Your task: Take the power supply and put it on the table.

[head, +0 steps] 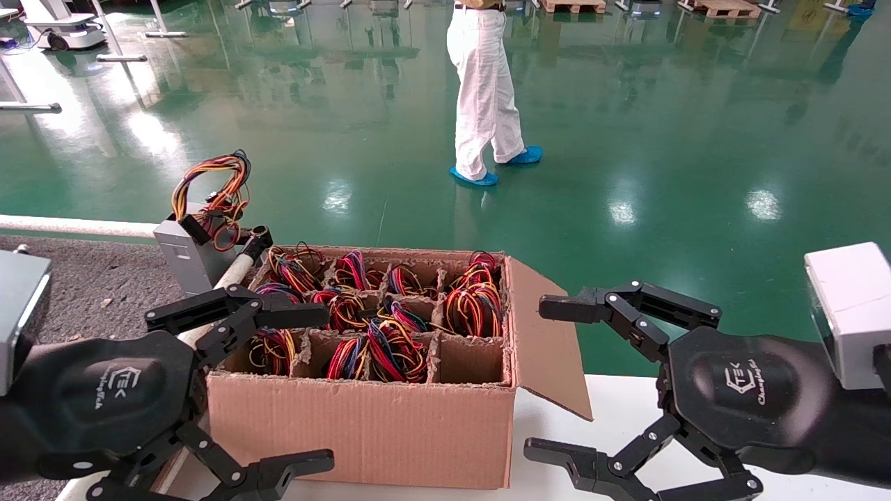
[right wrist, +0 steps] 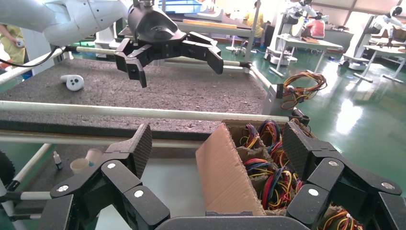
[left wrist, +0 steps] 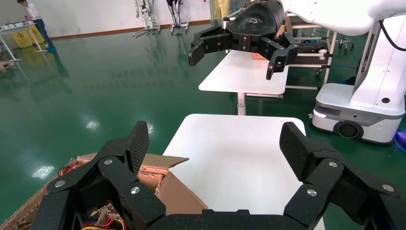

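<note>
While both grippers' fingers point(head: 306, 316) hang released, wire bundles point(head: 473, 306) fill the carton point(head: 362, 431).

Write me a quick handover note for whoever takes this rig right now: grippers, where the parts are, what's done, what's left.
Left gripper: open, empty, at the carton's left front corner.
Right gripper: open, empty, over the white tabletop right of the carton.
One power supply already stands at the table's far corner by the rail.
The carton's compartments hold more wire bundles.
Left: pick one from the carton and place it on the table.
</note>
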`<state>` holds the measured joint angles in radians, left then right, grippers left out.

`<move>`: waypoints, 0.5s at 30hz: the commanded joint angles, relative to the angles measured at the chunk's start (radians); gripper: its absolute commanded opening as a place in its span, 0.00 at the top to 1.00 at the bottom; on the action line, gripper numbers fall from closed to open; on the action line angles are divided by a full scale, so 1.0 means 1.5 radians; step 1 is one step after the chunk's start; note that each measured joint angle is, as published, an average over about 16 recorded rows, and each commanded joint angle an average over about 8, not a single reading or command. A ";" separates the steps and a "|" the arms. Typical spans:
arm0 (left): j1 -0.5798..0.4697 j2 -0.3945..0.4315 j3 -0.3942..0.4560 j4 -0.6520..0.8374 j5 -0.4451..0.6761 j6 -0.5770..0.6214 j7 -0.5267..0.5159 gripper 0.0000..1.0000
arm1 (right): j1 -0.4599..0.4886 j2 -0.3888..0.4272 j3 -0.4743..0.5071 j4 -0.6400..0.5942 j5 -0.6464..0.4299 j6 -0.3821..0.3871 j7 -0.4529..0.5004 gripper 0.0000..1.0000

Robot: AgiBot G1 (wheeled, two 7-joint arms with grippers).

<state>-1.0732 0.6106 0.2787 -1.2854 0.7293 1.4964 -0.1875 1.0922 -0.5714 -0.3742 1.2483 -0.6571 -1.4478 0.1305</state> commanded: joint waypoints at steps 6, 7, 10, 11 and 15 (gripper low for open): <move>-0.002 0.001 0.000 0.002 0.001 -0.001 0.000 0.00 | 0.000 0.000 0.000 0.000 0.000 0.000 0.000 0.00; -0.002 0.001 0.000 0.003 0.001 -0.001 0.000 0.00 | 0.000 0.000 0.000 0.000 0.000 0.000 0.000 0.00; -0.002 0.001 0.000 0.003 0.001 -0.002 0.001 0.00 | 0.000 0.000 0.000 0.000 0.000 0.000 0.000 0.00; -0.002 0.001 0.001 0.003 0.001 -0.002 0.001 0.00 | 0.000 0.000 0.000 0.000 0.000 0.000 0.000 0.00; -0.002 0.001 0.001 0.004 0.001 -0.002 0.001 0.00 | 0.000 0.000 0.000 0.000 0.000 0.000 0.000 0.00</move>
<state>-1.0767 0.6122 0.2798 -1.2800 0.7315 1.4935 -0.1863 1.0922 -0.5714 -0.3742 1.2483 -0.6571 -1.4478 0.1305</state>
